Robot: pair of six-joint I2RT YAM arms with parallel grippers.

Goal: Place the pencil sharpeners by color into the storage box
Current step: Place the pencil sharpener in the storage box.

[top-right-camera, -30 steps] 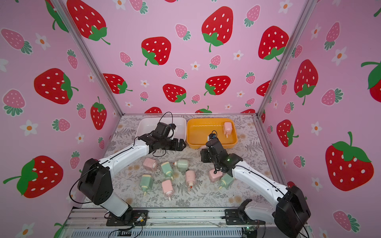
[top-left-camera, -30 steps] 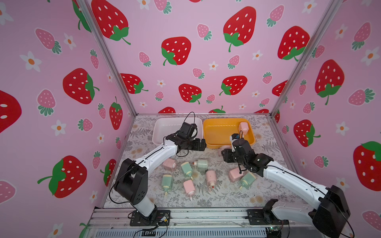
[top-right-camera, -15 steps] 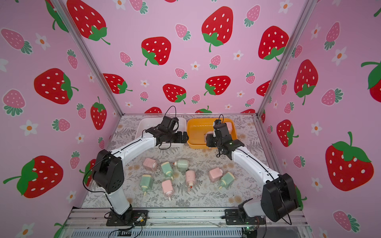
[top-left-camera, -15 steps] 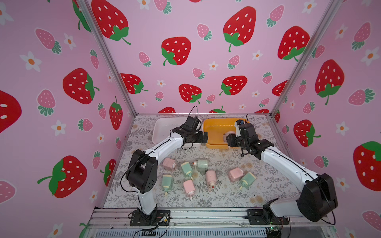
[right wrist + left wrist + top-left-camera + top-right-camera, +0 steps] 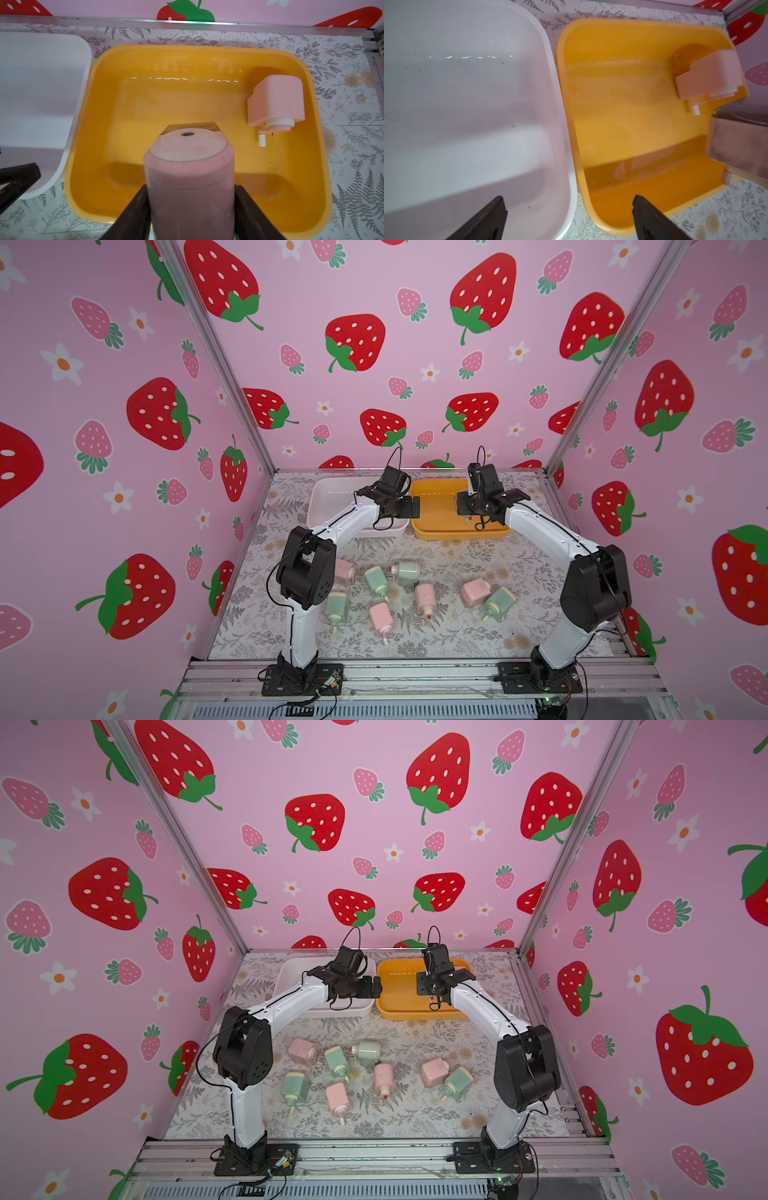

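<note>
My right gripper [image 5: 190, 187] is shut on a pale pink pencil sharpener [image 5: 188, 164] and holds it above the orange storage box [image 5: 83, 128], near the box's front wall. Another pink sharpener [image 5: 276, 97] lies in that box's far right corner. My left gripper [image 5: 568, 199] hangs open and empty over the gap between the white storage box [image 5: 550, 62] and the orange one [image 5: 571, 116]. In both top views the grippers [image 5: 409, 506] [image 5: 465, 506] face each other across the orange box. Several pink and mint green sharpeners [image 5: 424, 597] [image 5: 336, 1058] lie on the mat in front.
The white box [image 5: 328, 489] holds nothing. Both boxes stand side by side against the back wall on a floral mat [image 5: 449, 639]. The left arm's elbow [image 5: 307, 572] partly covers one pink sharpener [image 5: 345, 570]. Pink strawberry walls close three sides.
My right gripper has carried the pink sharpener back and up from in front of the orange box to over it. The left gripper has shifted back toward the gap between the boxes.
</note>
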